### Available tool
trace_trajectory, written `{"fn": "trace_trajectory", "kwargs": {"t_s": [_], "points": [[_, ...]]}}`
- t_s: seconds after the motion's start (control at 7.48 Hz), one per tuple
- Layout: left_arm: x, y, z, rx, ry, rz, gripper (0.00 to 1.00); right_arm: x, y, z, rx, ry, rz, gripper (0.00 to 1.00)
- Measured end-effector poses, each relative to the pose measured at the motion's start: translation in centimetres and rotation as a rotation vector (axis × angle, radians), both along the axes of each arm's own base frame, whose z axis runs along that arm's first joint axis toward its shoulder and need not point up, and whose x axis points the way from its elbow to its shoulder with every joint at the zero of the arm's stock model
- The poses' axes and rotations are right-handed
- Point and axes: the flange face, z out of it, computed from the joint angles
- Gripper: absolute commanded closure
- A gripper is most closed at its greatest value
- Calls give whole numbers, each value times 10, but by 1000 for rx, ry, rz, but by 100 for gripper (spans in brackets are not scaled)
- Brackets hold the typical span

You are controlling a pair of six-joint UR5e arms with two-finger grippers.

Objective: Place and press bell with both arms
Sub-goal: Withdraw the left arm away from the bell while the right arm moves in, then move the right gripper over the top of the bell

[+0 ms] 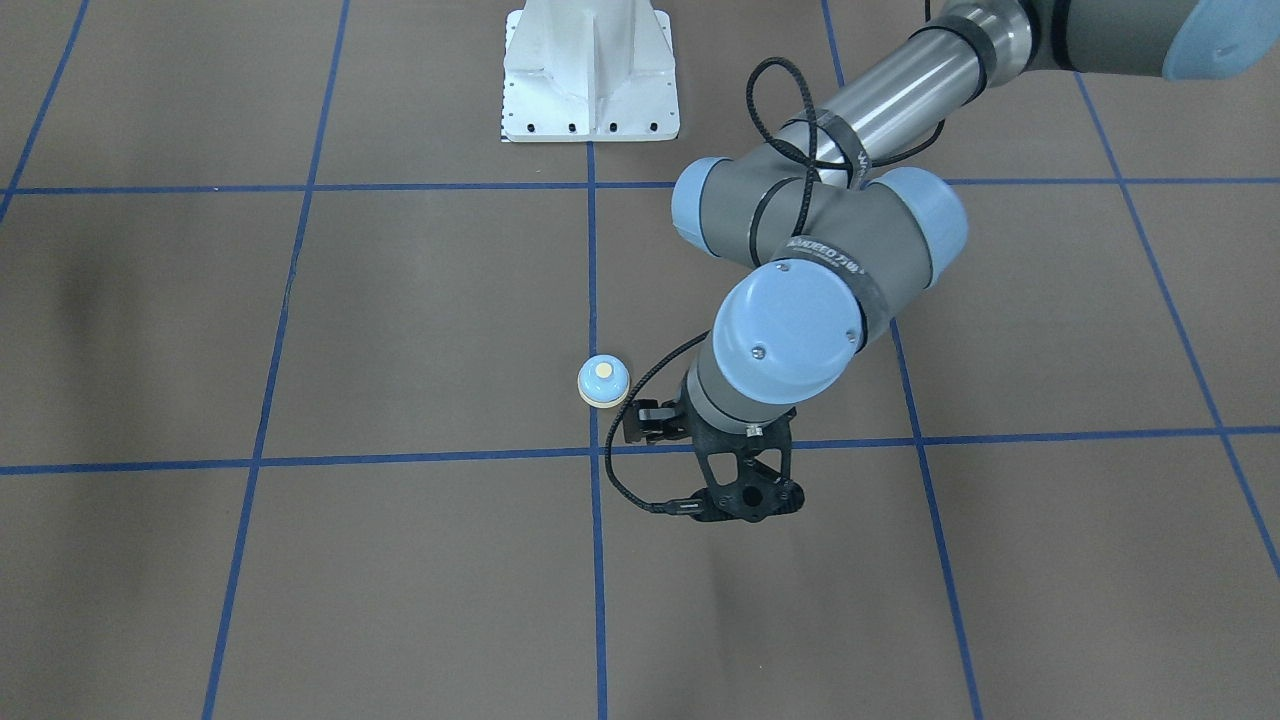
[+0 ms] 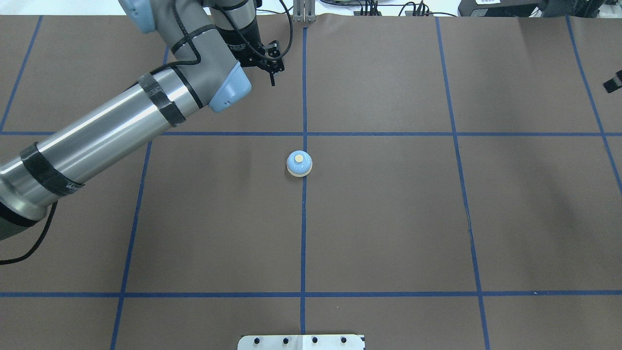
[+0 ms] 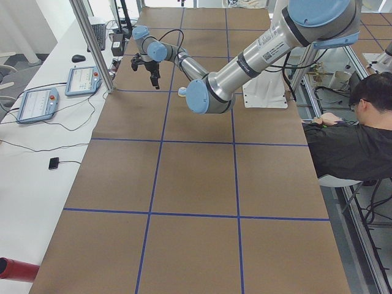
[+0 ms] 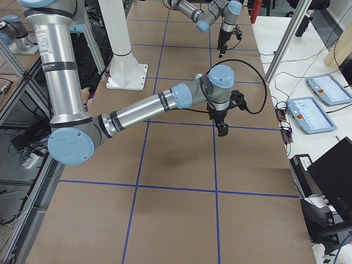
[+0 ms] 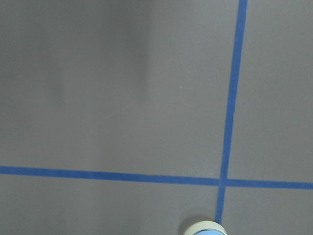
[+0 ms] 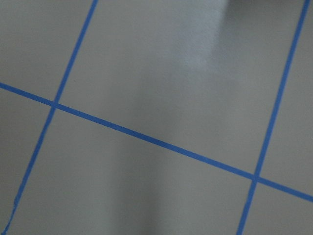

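Note:
The bell [image 1: 603, 381], a small light-blue dome with a cream base and button, stands upright on the centre blue line of the brown table [image 2: 388, 218]. It also shows in the overhead view [image 2: 299, 163] and at the bottom edge of the left wrist view [image 5: 205, 229]. My left gripper [image 2: 272, 80] hangs beyond the bell, on its far side, a little to its left. It is apart from the bell, and its fingers look open and empty. My right gripper [image 4: 222, 131] hovers over the table's right end. Only a sliver of the right gripper [image 2: 613, 82] shows overhead, so I cannot tell its state.
The white bolted pedestal [image 2: 301, 341] stands at the near table edge. An operator [image 3: 349, 141] sits beside the table. Tablets [image 4: 311, 113] and cables lie on the bench past the far edge. Blue tape lines grid the table.

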Motion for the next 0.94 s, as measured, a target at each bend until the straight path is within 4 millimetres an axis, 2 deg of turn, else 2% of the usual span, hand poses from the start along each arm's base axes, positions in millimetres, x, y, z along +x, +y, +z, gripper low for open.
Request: {"fn": "trace_trajectory", "kwargs": {"t_s": [0.27,0.4,0.67,0.94], "points": [[-61,1,38,103,-62,73,0,-73,-15,-47,-7,18,-8,0],[-98,12,72,158,-74,119,0,-109,-18,-73,-13,22,0,0],[-184,45,149,269,-86,200,0,-176,-15,-123,-56,0,30,0],[-268,60,215,344,-106,259,0,-238,-9,-168,-97,-14,73,0]]}}
